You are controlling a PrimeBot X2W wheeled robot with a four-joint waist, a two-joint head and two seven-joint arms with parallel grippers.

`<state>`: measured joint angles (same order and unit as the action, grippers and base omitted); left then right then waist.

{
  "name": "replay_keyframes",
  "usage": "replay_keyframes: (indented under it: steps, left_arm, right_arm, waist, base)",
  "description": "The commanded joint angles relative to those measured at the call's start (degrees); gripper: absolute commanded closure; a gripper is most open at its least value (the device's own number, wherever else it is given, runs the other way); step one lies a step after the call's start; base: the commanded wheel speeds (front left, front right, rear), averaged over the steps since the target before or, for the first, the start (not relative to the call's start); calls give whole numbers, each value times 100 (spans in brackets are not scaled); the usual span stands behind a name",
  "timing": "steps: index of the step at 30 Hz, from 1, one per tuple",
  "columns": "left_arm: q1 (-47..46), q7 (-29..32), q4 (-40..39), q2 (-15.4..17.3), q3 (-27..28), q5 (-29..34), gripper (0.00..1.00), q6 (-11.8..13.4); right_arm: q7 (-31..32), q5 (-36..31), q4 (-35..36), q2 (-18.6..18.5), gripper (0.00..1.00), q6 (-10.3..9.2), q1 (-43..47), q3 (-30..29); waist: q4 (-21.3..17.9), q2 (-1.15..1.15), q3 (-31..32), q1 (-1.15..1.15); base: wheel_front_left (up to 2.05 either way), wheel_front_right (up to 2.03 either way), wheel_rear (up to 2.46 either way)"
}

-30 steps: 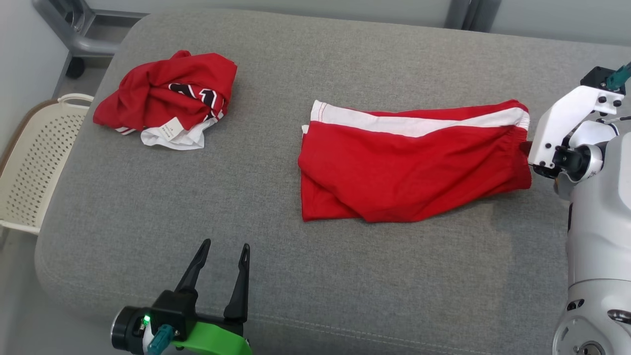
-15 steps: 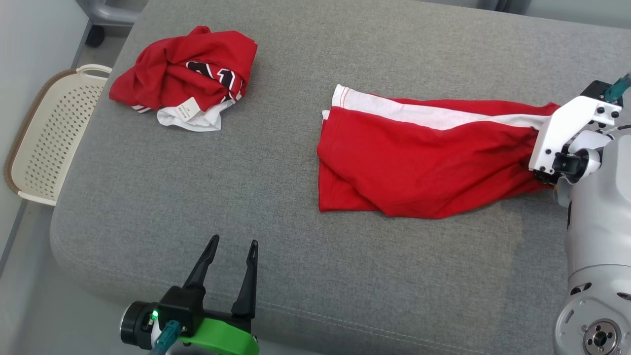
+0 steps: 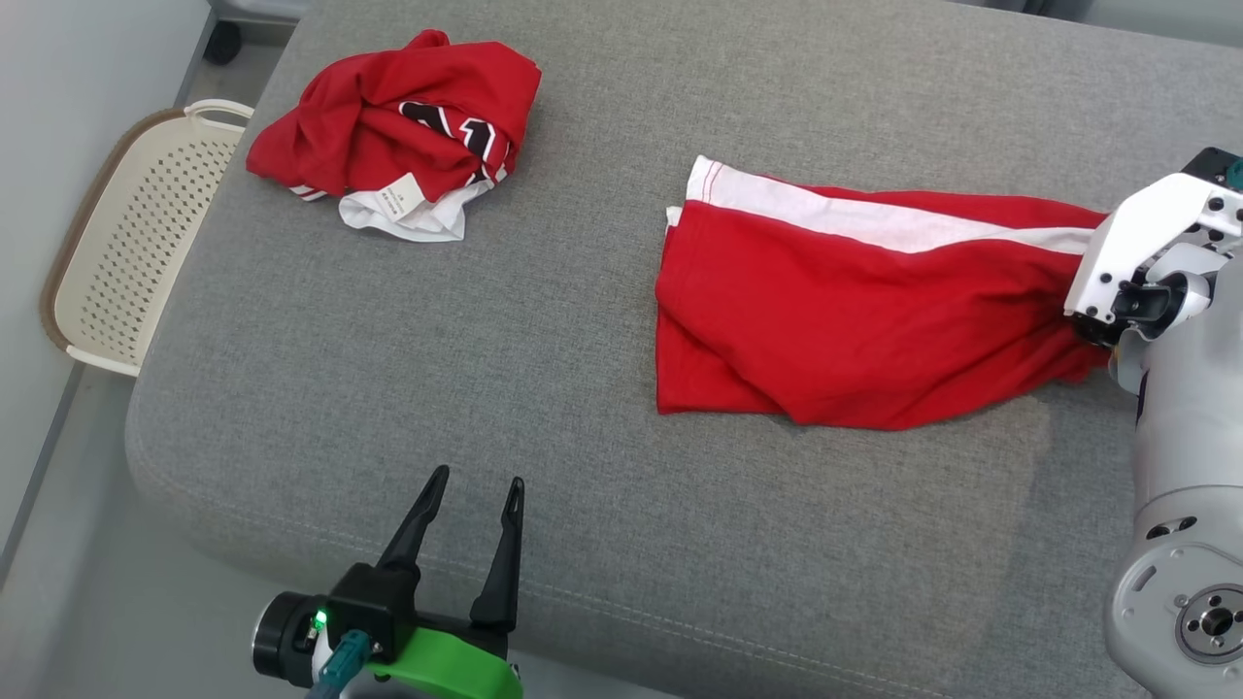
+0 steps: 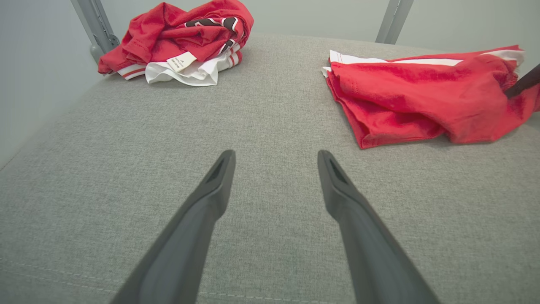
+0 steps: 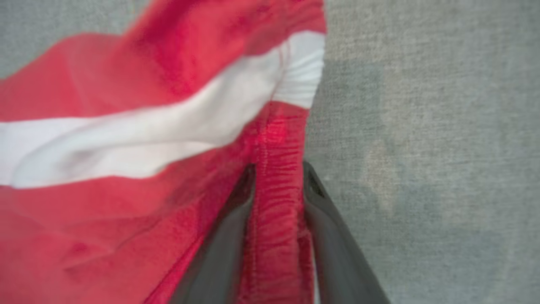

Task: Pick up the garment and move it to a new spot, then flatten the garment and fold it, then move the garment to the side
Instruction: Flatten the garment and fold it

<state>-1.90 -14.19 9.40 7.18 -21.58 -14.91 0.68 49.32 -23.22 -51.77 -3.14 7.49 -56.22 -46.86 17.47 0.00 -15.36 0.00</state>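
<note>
**A:** What is everything lying on?

**B:** A grey fabric cushion [image 3: 544, 320], broad, with rounded corners.

**A:** And the garment?

**B:** The red shorts [image 3: 855, 320] lie on the cushion's right half, stretched left to right. A white stripe [image 3: 874, 218] runs along the far edge. The gathered elastic waistband [image 5: 278, 139] is at the right end and the leg openings are at the left. The cloth is creased, bunches toward the right, and has a loose fold at the near left corner.

**A:** Anything else there?

**B:** A crumpled red jersey [image 3: 398, 126] sits at the far left corner, well apart from the shorts. It has black-and-white lettering, and a white hem and a label show at its near side. A cream perforated basket [image 3: 117, 252] stands on the floor just beside the cushion's left edge.

**A:** And the grippers?

**B:** The right gripper [image 5: 279, 165] has one dark finger on each side of the waistband, pinching it. The left gripper [image 3: 477, 477] hangs over the near edge, its fingers spread with nothing between them.
</note>
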Motion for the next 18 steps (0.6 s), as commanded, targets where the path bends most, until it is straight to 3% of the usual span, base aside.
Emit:
replay_keyframes:
  steps: [1, 18]
  left_arm:
    - [-115, -5, 7, -6, -1, -33, 0, 7]
    - [-195, -50, 73, -23, -4, -131, 0, 73]
  right_arm:
    - [0, -101, -128, 39, 100, 0, 61, -53]
    - [79, -1142, 775, -151, 100, -5, 94, -128]
  waist:
    - [9, 0, -9, 0]
    - [-212, 0, 156, 0]
  base:
    - [0, 0, 0]
    - [0, 0, 0]
